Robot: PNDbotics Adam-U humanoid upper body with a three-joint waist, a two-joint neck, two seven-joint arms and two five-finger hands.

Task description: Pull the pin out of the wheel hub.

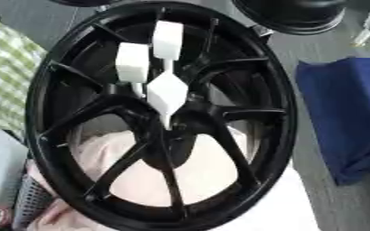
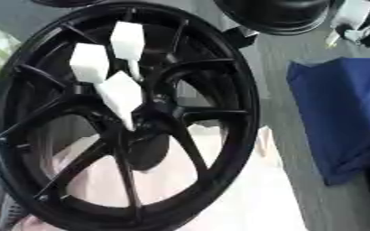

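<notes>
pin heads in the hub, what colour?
White. Three pins stand in the black wheel hub, clearest in the left eye view.

Neither arm nor either hand of the robot shows in either view.

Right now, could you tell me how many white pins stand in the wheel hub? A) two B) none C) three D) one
C: three white pins with blocky heads stick up from the centre of the black wheel, set close together.
</notes>
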